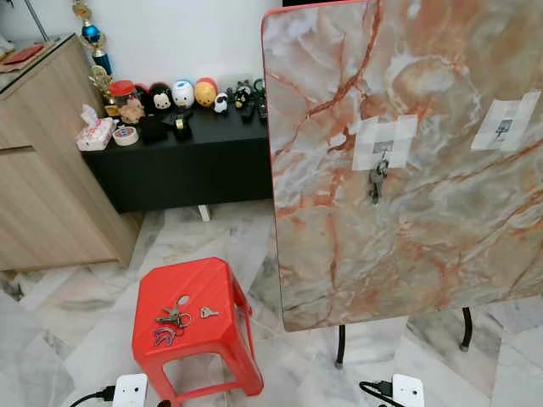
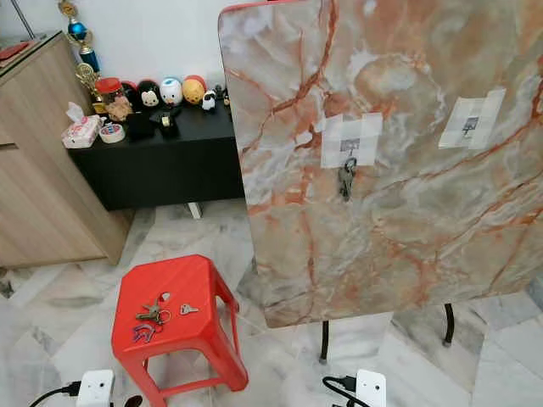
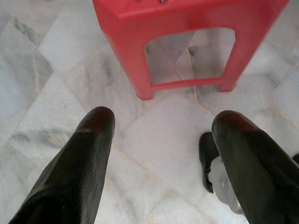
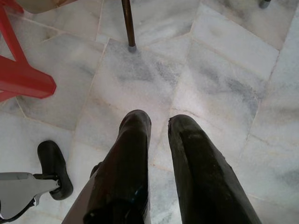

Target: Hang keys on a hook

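The left gripper's fingers (image 3: pixel 96 135) are spread wide and hold nothing, hanging low over the marble floor (image 3: pixel 56 84) just before a red stool (image 1: pixel 193 322); the right gripper's fingers (image 4: pixel 135 140) stand only a little apart, also empty, above the floor. Ahead, a large marble-patterned board (image 1: pixel 424 170) stands upright on thin dark legs. Two taped patches on it each carry a small hook: the left hook (image 1: pixel 383 151) already has a set of keys (image 1: pixel 377 180) hanging from it, and the right hook (image 1: pixel 504 129) is bare. On the stool's seat lies another bunch of keys (image 1: pixel 174 320) beside a single key (image 1: pixel 208 313). The pick-up seems not yet begun; the next move likely calls for lowering a gripper onto the bunch.
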Robot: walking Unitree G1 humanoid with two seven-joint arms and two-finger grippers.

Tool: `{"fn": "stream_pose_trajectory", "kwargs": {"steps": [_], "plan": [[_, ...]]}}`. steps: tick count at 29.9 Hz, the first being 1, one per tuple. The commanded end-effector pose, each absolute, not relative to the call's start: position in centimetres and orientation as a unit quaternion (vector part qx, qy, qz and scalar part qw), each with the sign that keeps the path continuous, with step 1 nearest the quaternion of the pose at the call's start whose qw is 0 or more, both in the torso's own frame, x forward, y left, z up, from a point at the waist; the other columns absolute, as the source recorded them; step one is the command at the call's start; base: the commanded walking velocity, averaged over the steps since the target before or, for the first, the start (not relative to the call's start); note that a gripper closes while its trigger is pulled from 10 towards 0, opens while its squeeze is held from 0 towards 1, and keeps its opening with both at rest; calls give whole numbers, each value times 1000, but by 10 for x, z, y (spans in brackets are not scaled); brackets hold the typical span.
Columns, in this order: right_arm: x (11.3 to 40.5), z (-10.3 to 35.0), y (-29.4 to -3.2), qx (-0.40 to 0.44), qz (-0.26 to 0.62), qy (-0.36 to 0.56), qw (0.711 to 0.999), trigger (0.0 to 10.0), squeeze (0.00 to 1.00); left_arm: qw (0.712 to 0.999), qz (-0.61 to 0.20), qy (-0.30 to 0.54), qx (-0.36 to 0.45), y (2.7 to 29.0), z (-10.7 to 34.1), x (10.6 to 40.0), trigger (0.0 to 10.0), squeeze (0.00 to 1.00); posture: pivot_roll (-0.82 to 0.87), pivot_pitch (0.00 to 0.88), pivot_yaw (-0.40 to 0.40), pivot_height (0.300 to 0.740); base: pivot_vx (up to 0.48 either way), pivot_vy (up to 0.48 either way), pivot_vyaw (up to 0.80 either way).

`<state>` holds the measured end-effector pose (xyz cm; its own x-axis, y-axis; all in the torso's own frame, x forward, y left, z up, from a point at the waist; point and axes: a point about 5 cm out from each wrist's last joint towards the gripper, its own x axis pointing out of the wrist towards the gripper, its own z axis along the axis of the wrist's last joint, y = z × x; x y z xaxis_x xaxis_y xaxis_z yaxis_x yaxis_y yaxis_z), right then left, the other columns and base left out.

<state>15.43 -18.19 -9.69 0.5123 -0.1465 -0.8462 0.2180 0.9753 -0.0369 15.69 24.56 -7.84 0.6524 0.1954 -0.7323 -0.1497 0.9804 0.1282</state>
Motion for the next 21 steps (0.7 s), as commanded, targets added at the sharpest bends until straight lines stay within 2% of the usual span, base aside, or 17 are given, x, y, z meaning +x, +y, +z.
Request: {"fn": "stream_pose_trajectory", "kwargs": {"steps": [1,5,21], "plan": [[150,-99,-180,32,-95,489,867,10000,0,897,102,429,20,246,-84,145,10000,0,-21,0,31,740,0,0,0],[149,-99,-178,30,-89,490,867,10000,0,894,103,435,18,246,-86,141,10000,0,-22,0,32,740,0,0,417],[154,-98,-178,30,-84,489,867,10000,0,889,101,446,23,246,-85,146,10000,0,-21,0,33,740,0,0,800]]}}
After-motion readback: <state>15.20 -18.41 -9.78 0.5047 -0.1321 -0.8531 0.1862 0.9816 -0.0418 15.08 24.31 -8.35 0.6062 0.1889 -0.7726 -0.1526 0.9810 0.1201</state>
